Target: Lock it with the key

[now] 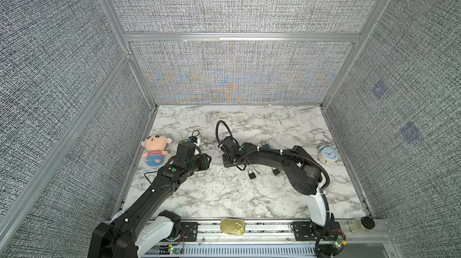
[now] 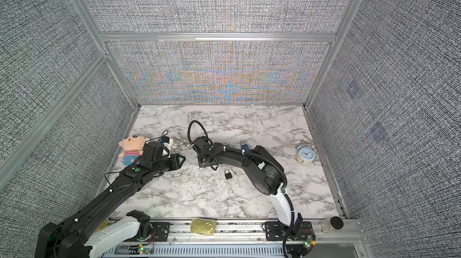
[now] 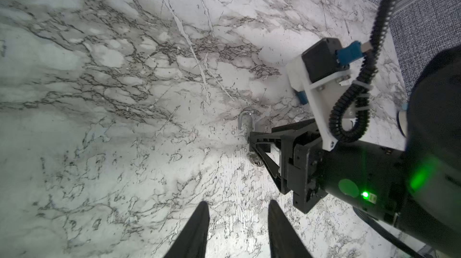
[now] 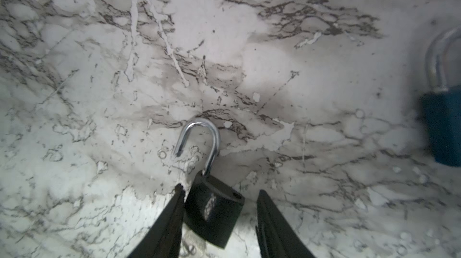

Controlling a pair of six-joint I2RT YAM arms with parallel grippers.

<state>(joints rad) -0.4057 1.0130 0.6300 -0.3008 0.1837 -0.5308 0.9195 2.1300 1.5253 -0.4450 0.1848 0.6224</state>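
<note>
- The padlock (image 4: 212, 209) is lying flat on the table (image 1: 224, 199), near the centre in both top views.
- Its shackle (image 4: 199, 134) is standing open. One leg is sitting in the black body and the other end is hanging free.
- The right gripper (image 4: 219, 190) is pointing down over the padlock with its jaws spread.
- In the right wrist view, the padlock body is sitting between the two fingertips. It is lying close against one finger, with a clear gap to the other. Whether that finger is touching the body cannot be told.
- In the left wrist view, the shackle is showing just past the right gripper's fingertips.
- The key (image 1: 257, 171) is lying on the marble on its ring, just beside the padlock. Whether it is sitting in the keyhole cannot be told.
- The left gripper (image 3: 238, 203) is pointing toward the right gripper from the left side of the table. Its jaws are spread and are gripping nothing; only bare marble is showing between the fingers.
- The blue padlock (image 1: 265, 145) is lying farther back, apart from the black one. The right arm (image 1: 287, 162) is partly hiding it in both top views.
- The doll (image 1: 154, 149) is lying near the left edge of the table.
- The clock (image 1: 328, 154) is sitting near the right edge.
- The tin (image 1: 232, 226) and the jar (image 1: 361, 223) are resting on the front rail (image 1: 269, 228), well apart from each other.
</note>
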